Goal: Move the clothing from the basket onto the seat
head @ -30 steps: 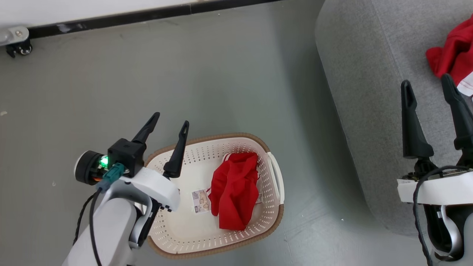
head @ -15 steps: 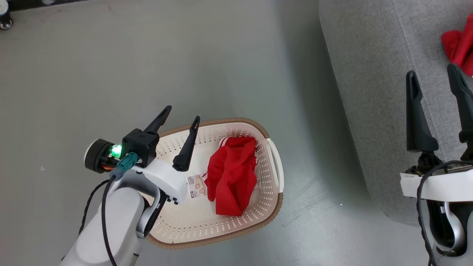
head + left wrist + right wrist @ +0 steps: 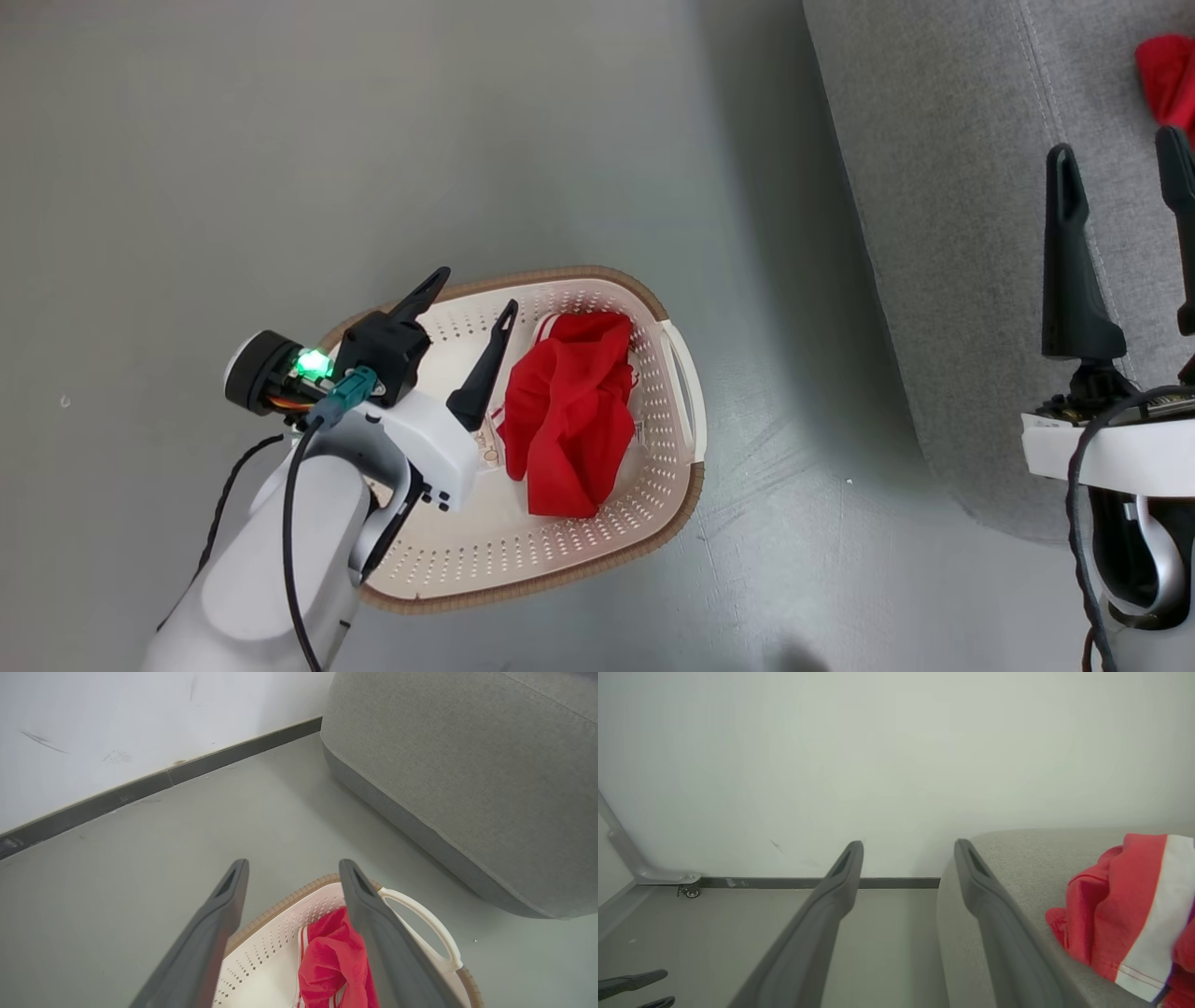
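A red garment lies crumpled against the basket's right wall. Another garment sits on the seat. The left gripper hangs over the basket's left rim and the right gripper over the seat, both spread wide and empty.

Honestly this reads as a lab or test room dressed up like a living space, not an actual home. Dead ahead of the right gripper there's a bare white wall with a dark baseboard, and way off to its left a metal frame leg on a caster. The floor is plain, smooth and grey. The only homey bits are a laundry basket under the left gripper and a big grey upholstered seat off to its right.
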Controlling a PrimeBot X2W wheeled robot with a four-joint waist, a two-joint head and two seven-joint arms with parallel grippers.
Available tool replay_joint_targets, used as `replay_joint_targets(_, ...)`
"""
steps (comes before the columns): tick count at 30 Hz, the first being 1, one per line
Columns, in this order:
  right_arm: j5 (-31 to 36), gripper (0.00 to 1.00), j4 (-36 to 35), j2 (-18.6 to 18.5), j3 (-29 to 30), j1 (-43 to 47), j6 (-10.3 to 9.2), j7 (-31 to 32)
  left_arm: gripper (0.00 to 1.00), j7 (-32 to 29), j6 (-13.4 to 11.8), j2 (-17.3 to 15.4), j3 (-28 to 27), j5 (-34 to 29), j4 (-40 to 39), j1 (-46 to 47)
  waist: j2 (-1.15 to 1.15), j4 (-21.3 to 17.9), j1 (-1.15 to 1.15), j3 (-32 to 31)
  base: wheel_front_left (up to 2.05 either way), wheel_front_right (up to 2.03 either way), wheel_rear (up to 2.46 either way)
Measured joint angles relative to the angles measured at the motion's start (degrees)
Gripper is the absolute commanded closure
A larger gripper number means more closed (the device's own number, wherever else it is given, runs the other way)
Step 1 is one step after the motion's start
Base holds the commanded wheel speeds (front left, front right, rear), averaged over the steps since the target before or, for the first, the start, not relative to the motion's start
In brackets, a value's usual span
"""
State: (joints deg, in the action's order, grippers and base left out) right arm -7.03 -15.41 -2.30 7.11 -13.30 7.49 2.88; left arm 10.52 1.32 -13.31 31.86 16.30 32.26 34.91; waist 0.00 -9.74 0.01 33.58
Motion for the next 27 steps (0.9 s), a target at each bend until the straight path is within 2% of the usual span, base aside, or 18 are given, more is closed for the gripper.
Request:
replay_joint_targets(8, -0.1, 0.0, 0.2, 0.0, 0.0, -1.8, 0.0, -0.9, 0.0, -2.0, 1.8, 0.5, 1.3, -0.4, 2.6, 2.0, 0.0, -0.7, 0.0, 1.8, 0.0, 0.0, 0.0)
replay_joint_targets(27, -0.4, 0.0, 1.2, 0.0, -0.5, -3.5, 0.0, -2.7, 0.0, -5.5, 3.8, 2.6, 3.5, 0.2, 9.4, 4.1, 0.0, -2.6, 0.0, 4.5, 0.0, 0.0, 0.0)
